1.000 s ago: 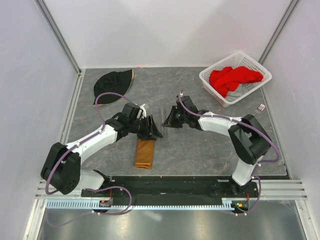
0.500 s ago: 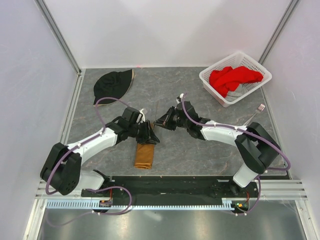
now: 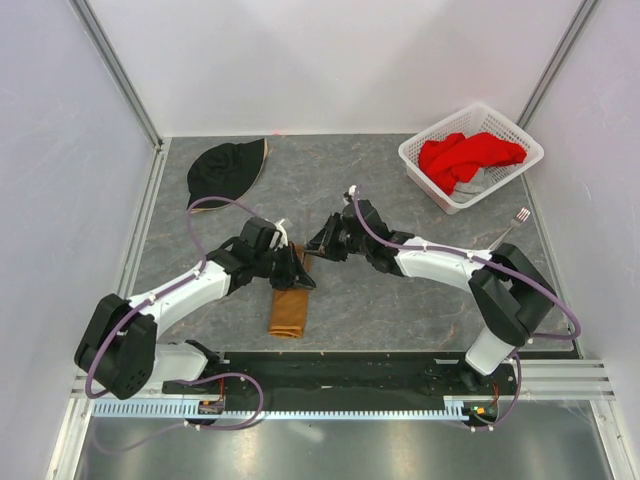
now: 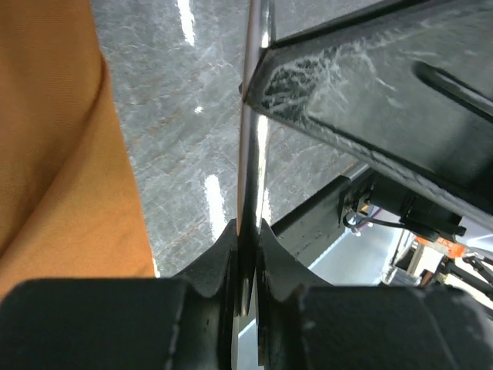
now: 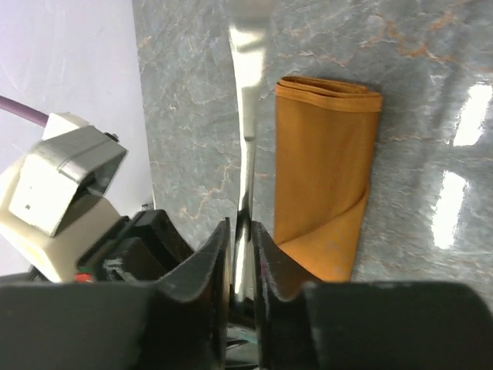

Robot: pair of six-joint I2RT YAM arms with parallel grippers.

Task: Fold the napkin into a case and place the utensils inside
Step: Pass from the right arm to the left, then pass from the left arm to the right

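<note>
While the left gripper (image 4: 246, 230) has its two fingers squeezed tight on the knife (image 4: 252, 116), the right gripper (image 5: 242, 227) is opening around the same thin grey piece at the other end, so only the left one holds it. The two grippers sit tip to tip, very near each other, with the knife running between them over the table (image 3: 400, 300). Seen from the left wrist, the knife goes straight out from the fingers, and a black finger of the right gripper sits against it a bit further along. The case (image 5: 327, 162) lies flat on the table just beside the knife, which is outside it. It is on the right in the right wrist view and on the left in the left wrist view. It is a long, folded orange-brown pocket, and from above it reaches from under the left gripper back toward the arm bases. The fork (image 3: 512, 224) lies well away from both grippers, out past the right arm's elbow. Far beyond the right gripper, a white basket (image 3: 425, 165) holds a red cloth (image 3: 465, 155). Far beyond the left gripper lies a black hat (image 3: 225, 172).
</note>
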